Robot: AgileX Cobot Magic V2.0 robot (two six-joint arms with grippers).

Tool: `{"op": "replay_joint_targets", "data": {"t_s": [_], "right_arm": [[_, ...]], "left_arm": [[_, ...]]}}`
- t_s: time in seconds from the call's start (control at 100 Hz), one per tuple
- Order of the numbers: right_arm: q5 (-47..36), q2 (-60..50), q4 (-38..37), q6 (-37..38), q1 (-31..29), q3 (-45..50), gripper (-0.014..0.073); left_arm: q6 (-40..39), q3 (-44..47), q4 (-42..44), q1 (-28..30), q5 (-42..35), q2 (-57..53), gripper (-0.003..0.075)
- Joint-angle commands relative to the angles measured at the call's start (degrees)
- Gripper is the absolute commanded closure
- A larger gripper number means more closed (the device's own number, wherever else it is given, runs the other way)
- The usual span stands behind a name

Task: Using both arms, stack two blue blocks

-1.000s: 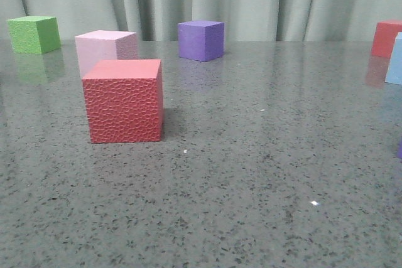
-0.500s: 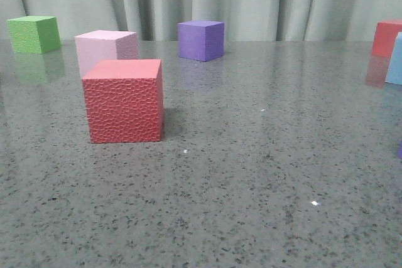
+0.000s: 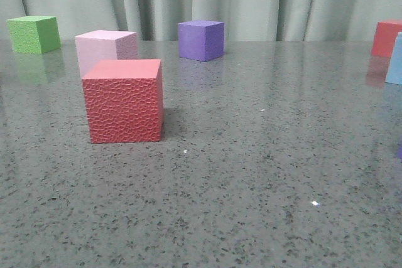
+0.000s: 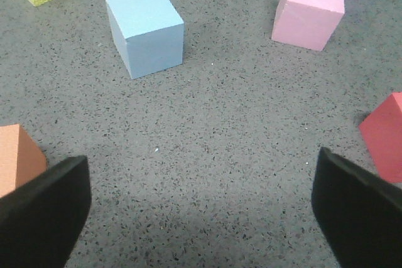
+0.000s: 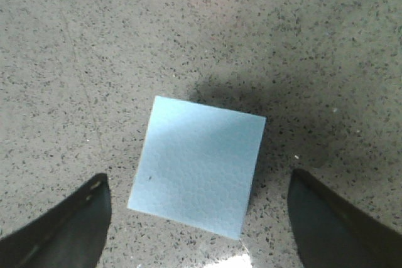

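No readable text, labels, brands, nos. or signs anywhere; cubes, tabletop, curtain all unmarked.

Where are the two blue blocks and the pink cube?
Blue block by the left gripper [image 4: 146, 29], left wrist view, on its top face.
Blue block under the right gripper [image 5: 198, 164], right wrist view, on its top face.
Pink cube [image 4: 309, 9], left wrist view, on its top face.

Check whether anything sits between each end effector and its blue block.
Nothing visible does. The right end effector hangs open above a blue block, fingers on either side. The left end effector is open, with only bare table between it and the other blue block.
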Motion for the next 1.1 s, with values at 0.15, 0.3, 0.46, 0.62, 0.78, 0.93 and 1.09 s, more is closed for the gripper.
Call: {"op": "replay_joint_targets", "data": {"t_s": [0.15, 0.3, 0.46, 0.62, 0.78, 0.93, 1.09], "right_arm": [[-4.4, 0.5, -0.9, 0.4, -0.5, -2.0, 0.0015], [-5.4, 1.6, -0.9, 0.4, -0.5, -2.0, 0.0015], [-6.6, 3.1, -0.9, 1.1, -0.5, -2.0, 0.0015], [-6.6, 5.0, -0.9, 1.1, -0.5, -2.0, 0.0015], [-6.4, 5.9, -0.9, 1.1, -0.5, -2.0, 0.0015], [-6.2, 6.0, -0.9, 1.1, -0.5, -2.0, 0.0015], [-5.7, 6.0, -0.9, 1.1, -0.5, -2.0, 0.0063]], "left_arm": [[0.1, -2.1, -0.5, 0.1, -3.6, 0.7, 0.0038], [0.1, -2.1, -0.5, 0.1, -3.6, 0.7, 0.0038], [0.1, -2.1, -0.5, 0.1, -3.6, 0.7, 0.0038], [0.1, -2.1, -0.5, 0.1, -3.6, 0.7, 0.0038], [0.1, -2.1, -0.5, 0.1, -3.6, 0.7, 0.0039], [0.1, -2.1, -0.5, 0.1, -3.6, 0.7, 0.0039], [0.1, -2.1, -0.5, 0.1, -3.6, 0.7, 0.0039]]}}
